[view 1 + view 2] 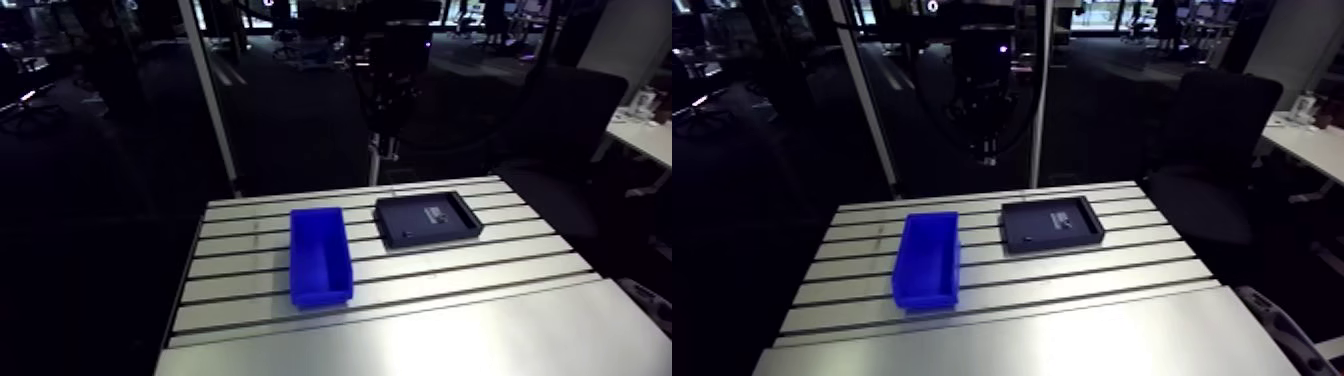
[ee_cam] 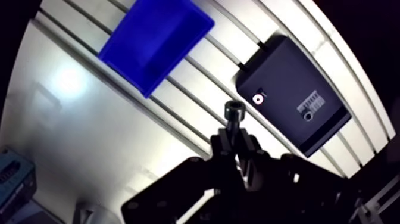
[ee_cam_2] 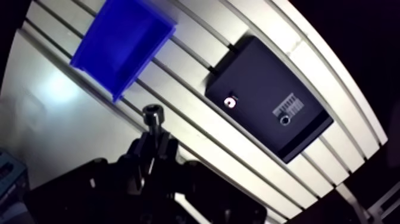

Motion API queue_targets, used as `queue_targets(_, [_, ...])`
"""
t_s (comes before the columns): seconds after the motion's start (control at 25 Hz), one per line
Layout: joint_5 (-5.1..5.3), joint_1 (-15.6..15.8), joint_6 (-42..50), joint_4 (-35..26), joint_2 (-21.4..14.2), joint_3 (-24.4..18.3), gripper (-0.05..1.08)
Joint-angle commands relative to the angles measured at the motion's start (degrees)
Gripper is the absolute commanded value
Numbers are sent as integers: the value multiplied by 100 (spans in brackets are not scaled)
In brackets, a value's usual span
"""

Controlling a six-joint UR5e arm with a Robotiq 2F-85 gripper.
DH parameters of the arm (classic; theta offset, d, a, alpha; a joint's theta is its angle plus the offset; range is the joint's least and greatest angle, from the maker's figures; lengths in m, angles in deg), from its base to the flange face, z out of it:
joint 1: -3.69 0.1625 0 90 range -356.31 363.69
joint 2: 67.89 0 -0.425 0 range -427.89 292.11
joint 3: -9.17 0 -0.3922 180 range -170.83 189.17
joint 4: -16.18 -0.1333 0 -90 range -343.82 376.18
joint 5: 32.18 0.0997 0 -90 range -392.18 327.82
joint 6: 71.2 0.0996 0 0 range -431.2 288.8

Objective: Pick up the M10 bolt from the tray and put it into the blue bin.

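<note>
Your gripper point(image 2: 236, 142) is clenching the M10 bolt point(image 2: 234, 113) by its shank, head sticking out ahead of it. The blue bin point(image 2: 152, 42) is lying further ahead, off to one side. Releasing from this height, you are risking the bolt bouncing out or missing.

The slotted aluminium table point(image 1: 450, 320) has dark parallel grooves, with a smooth, slotless strip along one side that bears a bright patch of reflected light. A grey-blue box point(image 2: 12, 179) sits at the edge of the table's smooth strip.

Legible text: none; black tray point(image 2: 280, 74) bears one pale printed label point(image 2: 311, 105), characters too small to read.
</note>
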Motion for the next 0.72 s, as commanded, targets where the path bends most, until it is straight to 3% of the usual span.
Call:
queue_targets(0.04, [-87, 1100, -2716, -86, -113, 68, 105])
queue_targets(0.12, [-263, 1284, -2998, 221, -183, 314, 105])
queue_targets(0.28, [-799, 1653, -3041, 1206, -200, 851, 105])
queue_targets(0.32, [-835, 1689, -3050, 1417, -200, 965, 106])
queue_targets(0.48, [-764, 1706, -2998, 1584, -157, 1158, 106])
queue_targets(0.72, [-518, 1653, -2962, 1690, -42, 1202, 106])
